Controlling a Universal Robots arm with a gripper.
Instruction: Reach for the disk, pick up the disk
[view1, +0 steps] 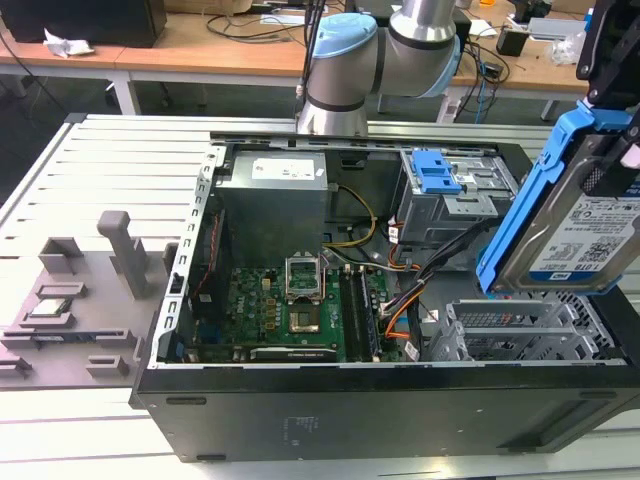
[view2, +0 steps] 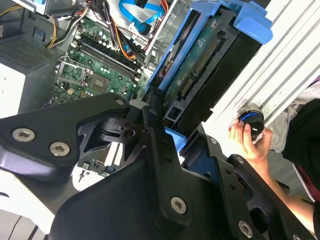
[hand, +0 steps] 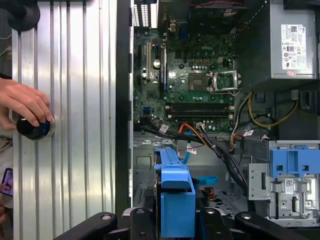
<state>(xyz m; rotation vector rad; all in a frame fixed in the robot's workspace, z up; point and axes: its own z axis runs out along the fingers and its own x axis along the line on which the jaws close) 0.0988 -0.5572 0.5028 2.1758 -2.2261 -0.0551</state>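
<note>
- Fingers (view2: 150, 112) of the gripper (hand: 176, 220) are clamped on the disk (view1: 575, 225), gripping it by its blue bracket.
- Disk hangs tilted in the air at the exterior view's right, lifted clear above the open computer case (view1: 330, 400), near the metal drive cage (view1: 455, 190).
- Motherboard (hand: 192, 75) lies exposed inside the case.
- A person's hand (hand: 22, 105) rests on a black knob (hand: 32, 129) on the ribbed metal surface (hand: 80, 100) beside the case.

Robotics lab or electronics workshop: opened PC case (view1: 330, 400) with bare motherboard (view1: 290, 310) on a slotted aluminium table (view1: 110, 170), robot arm (view1: 340, 60) mounted behind it, wooden benches (view1: 200, 45) strewn with cables beyond.
</note>
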